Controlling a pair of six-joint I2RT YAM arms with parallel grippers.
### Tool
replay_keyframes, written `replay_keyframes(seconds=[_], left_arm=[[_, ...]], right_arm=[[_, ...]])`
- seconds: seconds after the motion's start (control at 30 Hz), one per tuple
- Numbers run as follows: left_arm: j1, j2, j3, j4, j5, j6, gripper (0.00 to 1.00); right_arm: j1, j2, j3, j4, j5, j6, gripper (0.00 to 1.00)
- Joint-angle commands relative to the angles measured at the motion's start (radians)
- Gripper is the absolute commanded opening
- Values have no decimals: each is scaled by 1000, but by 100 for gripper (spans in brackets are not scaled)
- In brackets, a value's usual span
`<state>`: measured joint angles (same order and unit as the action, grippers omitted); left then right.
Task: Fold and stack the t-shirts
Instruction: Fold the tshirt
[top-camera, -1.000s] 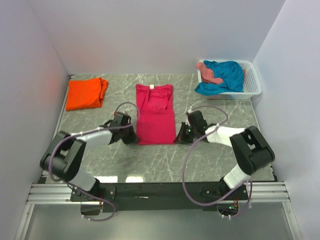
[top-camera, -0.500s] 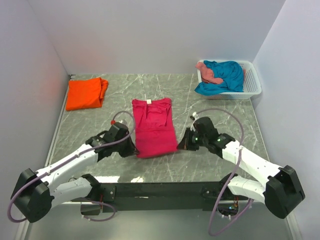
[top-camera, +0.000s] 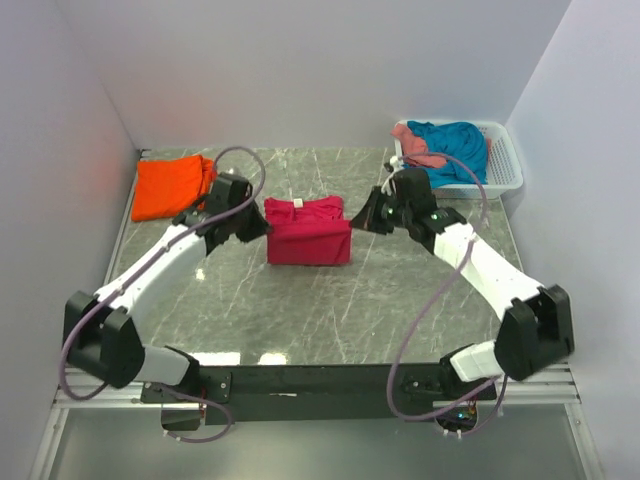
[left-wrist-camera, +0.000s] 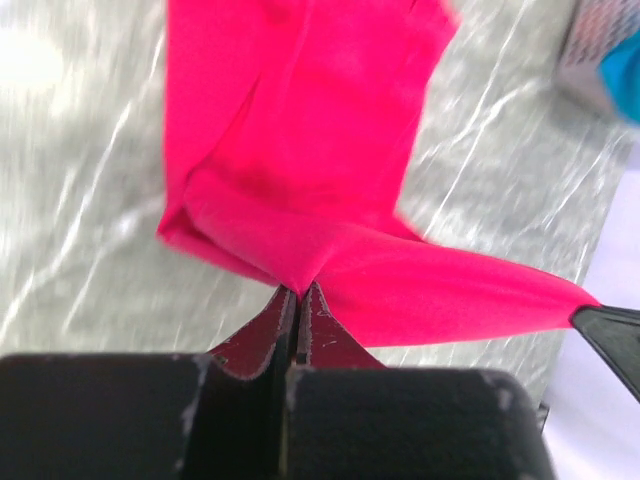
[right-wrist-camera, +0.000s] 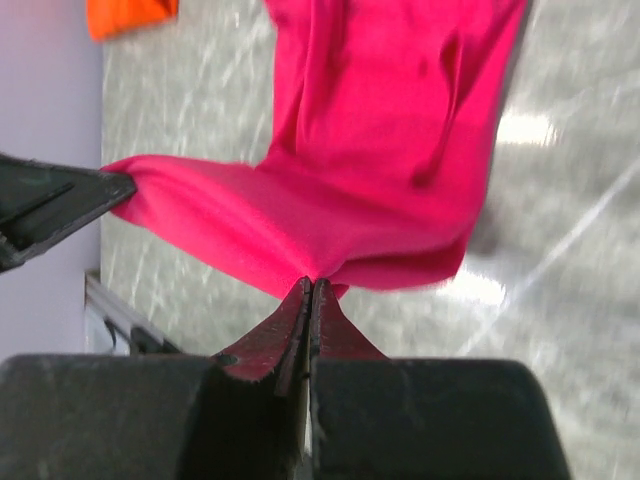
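Note:
The magenta-pink t-shirt (top-camera: 308, 236) lies at the table's middle, its near half lifted and carried over its far half. My left gripper (top-camera: 262, 226) is shut on its left hem corner (left-wrist-camera: 296, 282). My right gripper (top-camera: 358, 223) is shut on its right hem corner (right-wrist-camera: 312, 275). The cloth (left-wrist-camera: 330, 130) hangs stretched between the two, and the shirt (right-wrist-camera: 400, 120) also fills the right wrist view. The folded orange t-shirt (top-camera: 173, 186) lies at the far left. The teal-blue t-shirt (top-camera: 450, 150) and the salmon-pink one (top-camera: 418, 146) sit in the basket.
The white slatted basket (top-camera: 505, 165) stands at the far right, by the right wall. White walls close the table on the left, back and right. The marble tabletop (top-camera: 330, 310) runs to the black front rail (top-camera: 320, 380).
Both grippers have carried the magenta shirt's near hem up and away from the front edge toward its collar, so the shirt now looks about half as long.

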<state>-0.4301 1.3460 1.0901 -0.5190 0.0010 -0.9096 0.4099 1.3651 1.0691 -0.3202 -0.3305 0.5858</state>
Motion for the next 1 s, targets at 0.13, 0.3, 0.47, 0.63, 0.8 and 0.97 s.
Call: replay_keyframes(seconds=[0.13,0.3,0.47,0.63,0.8,0.97], left_arm=[[71,204,249,22,-53,123,1],[131,332,392,42,-16,156,1],[168,499,539,34,30,181,1],[191,643,648,53,82,221,1],[197,760,726,57,125,253,1],[205,829,804,22,139,299,27]], right_arm=[[-68,224,282,21,-19,-44,0],[-106,397,451,-19,-54,-56,0],[-134,561,629,-71,-68,-69,0],[-157,710,759,-97,-91,-60,0],[-171,796,819,-100,-88,-24,0],[-186,856,845,-60,-94,-15,27]])
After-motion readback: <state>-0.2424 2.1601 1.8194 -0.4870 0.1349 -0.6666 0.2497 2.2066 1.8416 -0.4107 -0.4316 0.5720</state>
